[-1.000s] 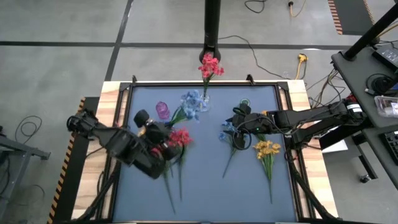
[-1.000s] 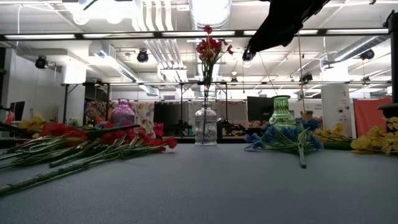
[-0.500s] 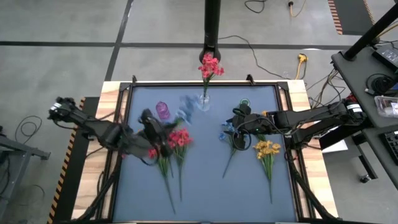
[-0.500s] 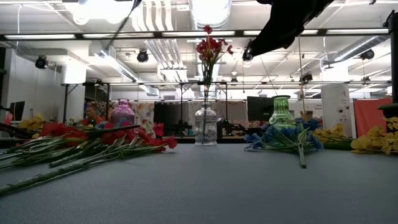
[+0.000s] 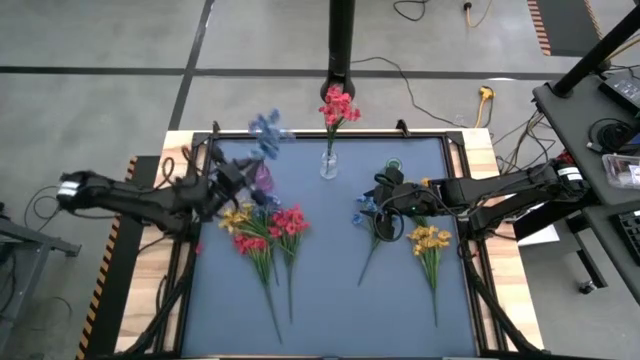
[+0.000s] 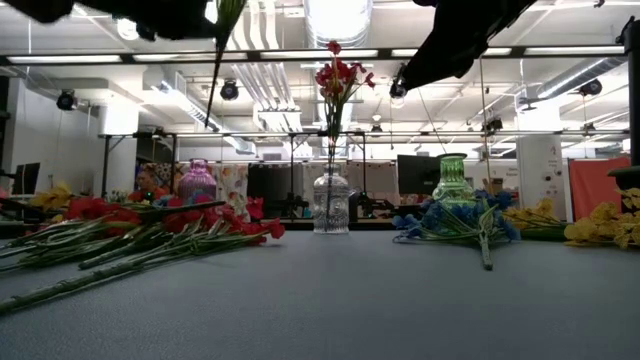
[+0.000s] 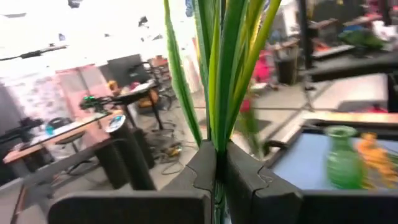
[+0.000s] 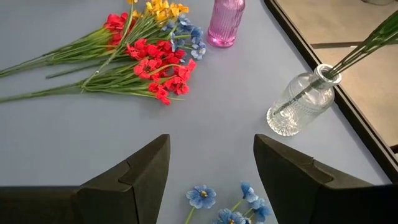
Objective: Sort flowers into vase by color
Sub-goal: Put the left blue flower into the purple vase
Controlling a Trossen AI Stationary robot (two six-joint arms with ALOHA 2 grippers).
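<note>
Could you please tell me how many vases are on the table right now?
3: a clear vase at the far edge holding red flowers, a pink vase to its left beside the left gripper, and a green vase to its right.

**Bright room, some blur**

Big ceiling lights (image 6: 338,14) shine down and glare white. The table (image 5: 330,300) is evenly lit, with only soft, faint shadows. The blue flowers (image 5: 266,130) look smeared from above. The left wrist picture is fuzzy in the background, but its green stems (image 7: 219,68) are fairly sharp. The right wrist picture is sharp and clear.
</note>
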